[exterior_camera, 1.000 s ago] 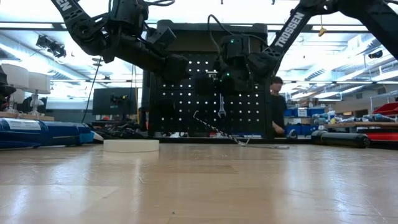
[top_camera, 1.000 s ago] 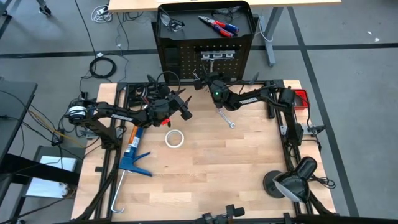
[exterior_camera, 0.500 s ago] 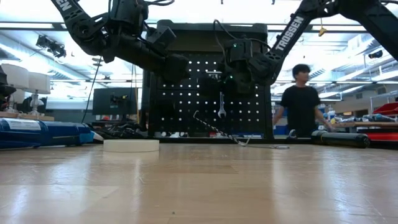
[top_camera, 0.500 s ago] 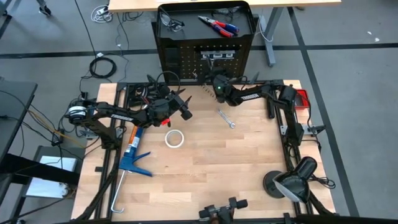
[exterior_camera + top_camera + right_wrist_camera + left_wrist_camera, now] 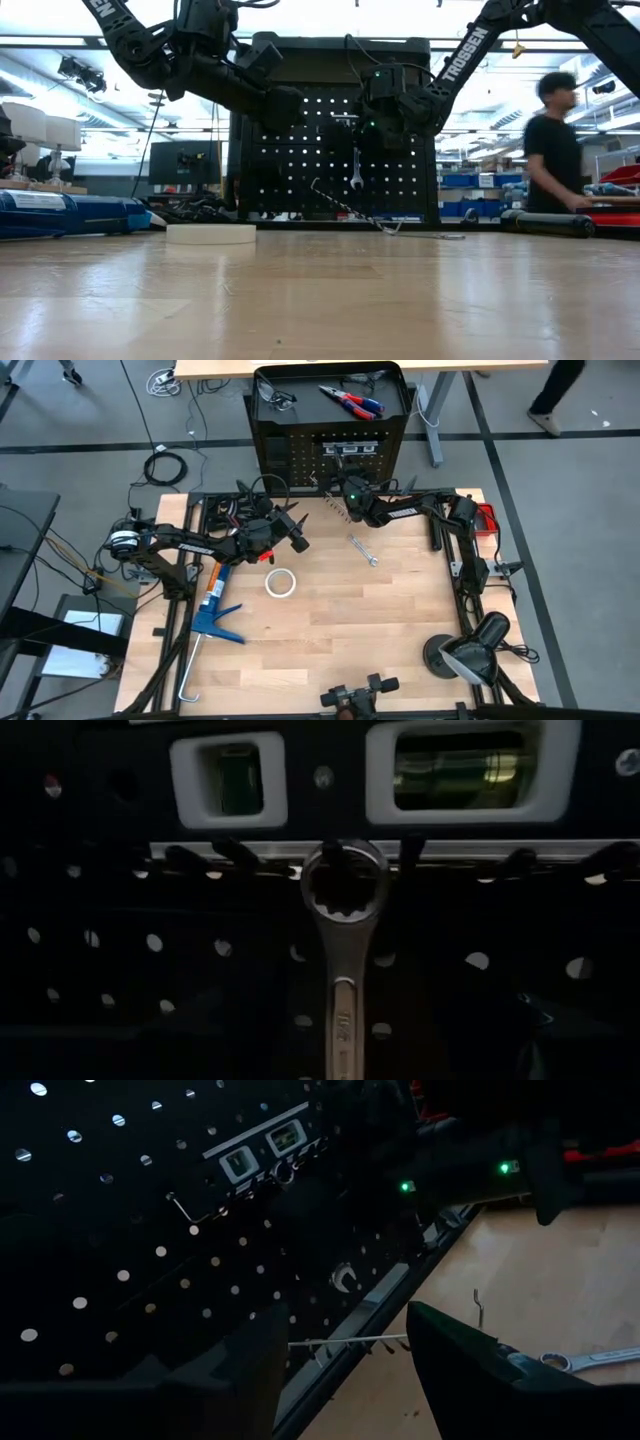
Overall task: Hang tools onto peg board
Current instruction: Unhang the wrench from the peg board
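Two grippers are up near the peg board (image 5: 330, 445). The right gripper (image 5: 345, 488) is right in front of the board, close to a wrench (image 5: 344, 960) that hangs there by its ring end on a hook. Its fingers are apart and hold nothing; the wrench hangs on its own. The same hanging wrench shows in the low view (image 5: 356, 168), in the middle of the board.

The left gripper (image 5: 298, 532) hovers over the desk (image 5: 380, 630), a little back from the board. Its fingers (image 5: 470, 1365) are wide apart, and they are empty too.

So one tool looks done, and there is more to do. A second wrench (image 5: 362, 550) lies flat on the desk between the two arms, near the right arm. The red-and-blue pliers (image 5: 352, 401) lie on the black tray on top of the board, not on a hook. A pair of safety glasses (image 5: 276, 398) lies on that tray too. A slim bar (image 5: 352, 211) leans down from the board to the desk. It does not look hung.

A white ring of tape (image 5: 281, 583) and a blue caulking gun (image 5: 213, 612) are on the desk as well. A person (image 5: 553, 145) walks in the room behind.

The job looks only just started. The wrench on the desk seems the nearest one to grab next.
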### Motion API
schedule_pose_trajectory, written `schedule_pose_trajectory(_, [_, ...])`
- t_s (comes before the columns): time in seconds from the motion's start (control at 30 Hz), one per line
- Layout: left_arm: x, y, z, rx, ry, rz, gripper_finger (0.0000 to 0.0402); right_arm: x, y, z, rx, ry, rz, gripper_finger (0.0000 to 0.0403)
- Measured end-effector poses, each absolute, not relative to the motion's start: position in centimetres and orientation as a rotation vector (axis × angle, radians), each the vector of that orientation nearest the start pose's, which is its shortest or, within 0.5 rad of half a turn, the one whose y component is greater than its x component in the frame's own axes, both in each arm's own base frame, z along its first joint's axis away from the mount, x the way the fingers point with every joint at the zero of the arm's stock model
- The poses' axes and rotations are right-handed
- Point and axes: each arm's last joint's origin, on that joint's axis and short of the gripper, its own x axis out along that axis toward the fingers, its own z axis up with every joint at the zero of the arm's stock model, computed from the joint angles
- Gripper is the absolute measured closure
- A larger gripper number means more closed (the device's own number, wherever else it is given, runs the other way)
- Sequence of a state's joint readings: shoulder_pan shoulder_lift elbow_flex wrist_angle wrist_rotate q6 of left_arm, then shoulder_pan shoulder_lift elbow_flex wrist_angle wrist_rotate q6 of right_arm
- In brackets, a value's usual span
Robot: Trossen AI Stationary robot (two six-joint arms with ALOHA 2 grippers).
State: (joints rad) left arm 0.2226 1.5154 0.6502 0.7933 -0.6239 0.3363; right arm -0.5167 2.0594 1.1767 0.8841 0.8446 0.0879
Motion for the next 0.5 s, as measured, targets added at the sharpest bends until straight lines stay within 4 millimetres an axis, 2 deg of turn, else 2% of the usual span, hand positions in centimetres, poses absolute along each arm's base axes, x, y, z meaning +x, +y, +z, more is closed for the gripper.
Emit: schedule_pose_trajectory(0.5, [28.98,8.29,21.32,0.329,0.211,0.827,0.0191,36.64,-22.95,18.55,0.112,-0.094,-1.403,0.0163])
